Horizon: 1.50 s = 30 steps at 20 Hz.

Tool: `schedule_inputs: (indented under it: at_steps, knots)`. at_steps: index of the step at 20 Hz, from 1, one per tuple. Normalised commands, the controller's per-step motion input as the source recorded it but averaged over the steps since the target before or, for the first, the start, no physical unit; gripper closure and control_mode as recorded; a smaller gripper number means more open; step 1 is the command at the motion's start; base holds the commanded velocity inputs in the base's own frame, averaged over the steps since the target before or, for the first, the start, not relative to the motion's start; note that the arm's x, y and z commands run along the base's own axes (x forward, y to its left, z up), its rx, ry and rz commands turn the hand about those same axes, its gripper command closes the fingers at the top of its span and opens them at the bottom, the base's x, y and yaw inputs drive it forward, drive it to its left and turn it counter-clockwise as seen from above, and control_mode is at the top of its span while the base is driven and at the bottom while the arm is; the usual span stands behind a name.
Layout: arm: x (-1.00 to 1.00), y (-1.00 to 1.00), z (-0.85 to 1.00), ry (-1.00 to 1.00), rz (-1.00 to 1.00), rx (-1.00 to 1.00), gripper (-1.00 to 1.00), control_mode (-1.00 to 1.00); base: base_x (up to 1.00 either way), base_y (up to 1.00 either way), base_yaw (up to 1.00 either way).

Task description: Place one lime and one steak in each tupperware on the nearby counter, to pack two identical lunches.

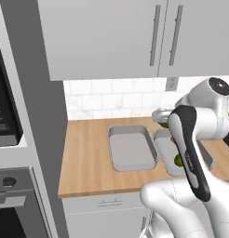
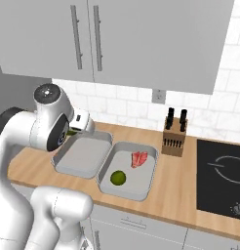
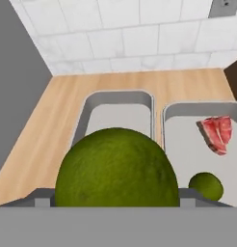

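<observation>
Two grey tupperwares sit side by side on the wooden counter [image 1: 88, 158]. The left tupperware [image 2: 83, 155] has nothing in it. In the right tupperware [image 2: 141, 185] lie a lime [image 2: 117, 177] and a red steak [image 2: 139, 158]. My gripper [image 2: 75, 128] hovers high up, in line with the middle of the left tupperware, shut on a second lime [image 3: 116, 169]. This held lime looms large at the bottom of the hand view. Past it I see the left tupperware [image 3: 118, 116], the right tupperware [image 3: 188, 140], the steak [image 3: 217, 134] and the resting lime [image 3: 205, 185].
A wooden knife block [image 2: 173, 136] stands right of the tupperwares, then a black cooktop [image 2: 222, 176]. A tall oven cabinet [image 1: 23, 139] walls off the counter's left end. Grey wall cabinets [image 1: 111, 37] hang overhead. My own arm [image 1: 191, 148] covers part of the right tupperware.
</observation>
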Motion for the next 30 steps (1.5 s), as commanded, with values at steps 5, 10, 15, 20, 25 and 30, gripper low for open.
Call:
schedule_inputs:
  at_steps: [5,10,15,20,25,30]
  knots:
    - [0.29,0.02,-1.00,0.08,0.15,-0.02,1.00,-1.00,0.00,0.00,0.00]
    - [0.71,0.22,-0.89,0.00,0.03,0.00,1.00,-1.00,0.00,0.00,0.00]
    - [0.69,0.39,-0.59,0.00,0.00,0.00,1.00,-1.00,0.00,0.00,0.00]
    - [0.54,0.22,-0.37,0.00,0.00,0.00,1.00,-1.00,0.00,0.00,0.00]
    - [0.39,0.02,-0.16,0.04,0.00,0.00,1.00,-1.00,0.00,0.00,0.00]
    - [0.37,0.00,-0.23,0.02,0.00,0.00,1.00,-1.00,0.00,0.00,0.00]
